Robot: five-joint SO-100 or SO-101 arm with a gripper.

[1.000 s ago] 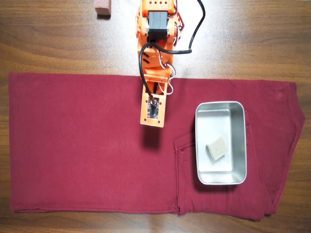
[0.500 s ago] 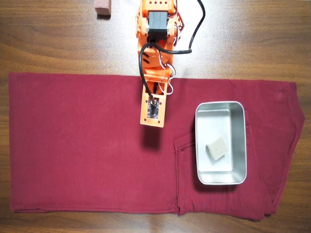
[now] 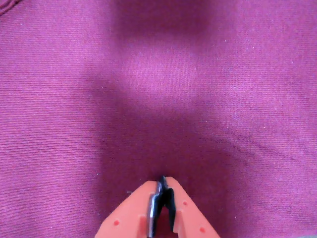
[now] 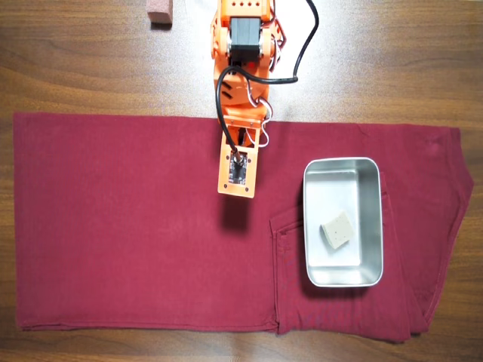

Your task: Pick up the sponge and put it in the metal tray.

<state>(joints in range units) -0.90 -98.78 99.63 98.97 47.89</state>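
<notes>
Your sponge (image 4: 336, 230) lies inside the metal tray (image 4: 369, 219), a little below the tray's middle in the overhead view and turned at a slight angle to its walls. The tray sits on the dark red cloth (image 4: 113, 226), toward the cloth's right side. Your orange arm (image 4: 240, 90) reaches down from the top edge of that view, and it ends over bare cloth to the left of the tray, well apart from the sponge and slightly higher in the picture. In the wrist view you see the gripper (image 3: 162, 184) at the bottom edge with its two jaws pressed together and nothing between them, hanging above plain cloth. A small reddish block (image 4: 159, 11) rests on the wooden table (image 4: 392, 60) at the far top left.
</notes>
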